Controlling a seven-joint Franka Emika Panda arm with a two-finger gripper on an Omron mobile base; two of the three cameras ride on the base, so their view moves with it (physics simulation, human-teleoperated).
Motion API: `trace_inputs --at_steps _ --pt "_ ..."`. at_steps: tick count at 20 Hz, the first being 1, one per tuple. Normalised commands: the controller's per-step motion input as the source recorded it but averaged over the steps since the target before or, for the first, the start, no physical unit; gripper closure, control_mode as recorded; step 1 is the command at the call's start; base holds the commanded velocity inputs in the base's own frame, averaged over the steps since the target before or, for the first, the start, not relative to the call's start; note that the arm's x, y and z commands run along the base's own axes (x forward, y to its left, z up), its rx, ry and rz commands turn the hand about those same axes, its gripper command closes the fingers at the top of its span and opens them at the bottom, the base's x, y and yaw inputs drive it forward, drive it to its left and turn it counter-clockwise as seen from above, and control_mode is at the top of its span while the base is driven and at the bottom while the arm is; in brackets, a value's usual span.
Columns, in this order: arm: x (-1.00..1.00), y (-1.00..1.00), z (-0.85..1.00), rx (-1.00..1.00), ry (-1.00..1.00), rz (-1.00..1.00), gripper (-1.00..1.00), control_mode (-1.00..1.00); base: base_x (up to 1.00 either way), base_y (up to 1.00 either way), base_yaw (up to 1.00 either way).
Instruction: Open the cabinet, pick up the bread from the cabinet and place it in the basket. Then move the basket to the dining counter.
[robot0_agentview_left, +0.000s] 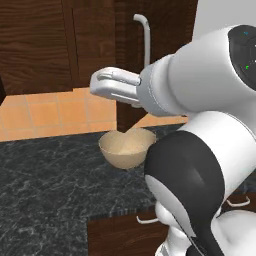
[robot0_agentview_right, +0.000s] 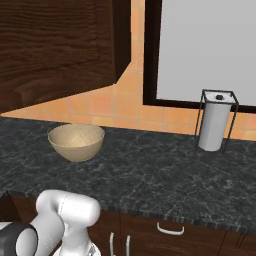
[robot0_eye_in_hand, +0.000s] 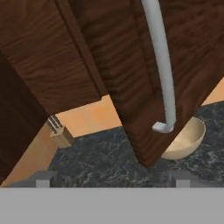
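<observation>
Cabinet (robot0_eye_in_hand: 131, 78) handle (robot0_eye_in_hand: 159, 65) beyond parted fingers (robot0_eye_in_hand: 181, 178)

I found the cabinet door (robot0_eye_in_hand: 131, 83) swung out over the black counter (robot0_agentview_left: 50, 185), hanging above the basket (robot0_agentview_left: 126, 147) and blocking the approach from overhead. Counter between basket and paper towel holder (robot0_agentview_right: 216, 122) lay bare.

You are looking at a glossy white arm (robot0_agentview_left: 210, 80) built of thick rounded segments, with black joint sections between the shells. In the left base view one large black band wraps the elbow housing and a dark cap near the top edge carries small green and blue lights. The white wrist section narrows into a flatter, ribbed, light grey hand housing
</observation>
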Motion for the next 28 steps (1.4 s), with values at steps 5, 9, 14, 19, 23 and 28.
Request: trace_inputs --at_steps 5,9,14,19,23,28 --pt "0.46 0.72 -0.17 0.20 -0.06 -0.12 -1.00 -1.00 0.00 0.00 0.00" --pt "0.55 0.56 -0.17 0.18 -0.20 -0.44 -1.00 -1.00 0.00 0.00 0.00" --pt "0.92 0.59 -0.13 0.25 -0.11 -0.54 -1.00 -1.00 0.00 0.00 0.00" --pt "0.54 0.06 -0.06 0.33 -0.12 -0.24 -1.00 -1.00 0.00 0.00 0.00" --pt "0.42 -0.05 -0.24 0.30 -0.30 -0.07 -1.00 -1.00 0.00 0.00 0.00" --pt "0.68 -0.12 -0.08 0.33 -0.14 -0.14 -1.00 -1.00 0.00 0.00 0.00"
